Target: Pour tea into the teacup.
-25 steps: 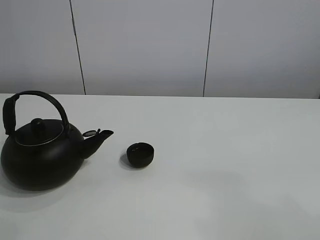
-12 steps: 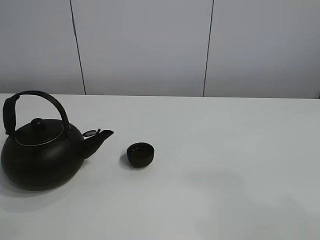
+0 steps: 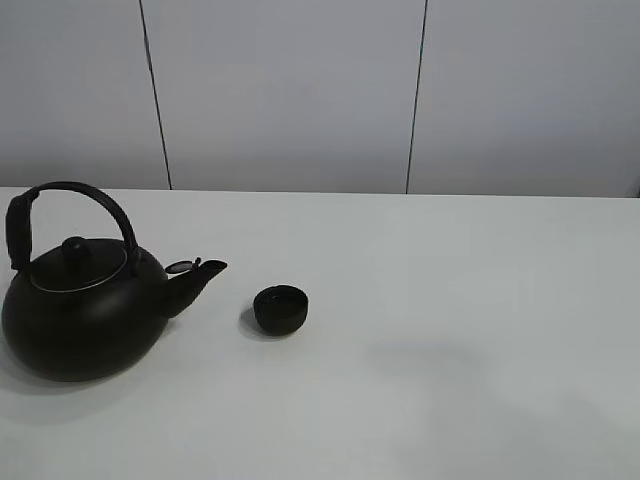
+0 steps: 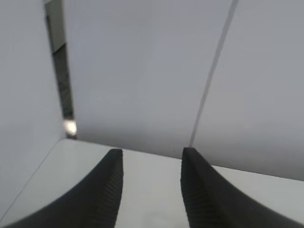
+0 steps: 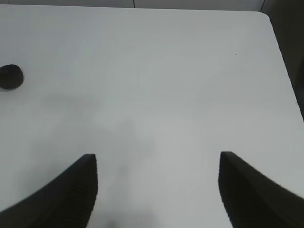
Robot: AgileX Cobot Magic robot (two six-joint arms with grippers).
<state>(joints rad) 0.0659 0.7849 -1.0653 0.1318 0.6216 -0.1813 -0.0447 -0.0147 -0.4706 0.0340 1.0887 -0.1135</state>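
A big round black kettle (image 3: 82,305) with an arched handle stands on the white table (image 3: 450,300) at the left, its spout pointing right. The tiny black teacup (image 3: 280,309) sits just right of the spout, apart from it; it also shows far off in the right wrist view (image 5: 10,76). Neither gripper shows in the high view. My left gripper (image 4: 151,156) is open and empty, facing the back wall. My right gripper (image 5: 157,161) is wide open and empty, high above the bare table.
A grey panelled wall (image 3: 300,90) runs behind the table. The table's right edge and corner (image 5: 271,28) show in the right wrist view, with dark floor beyond.
Nothing on the table has moved. Only the faint shadow on the table at the right has shifted slightly.
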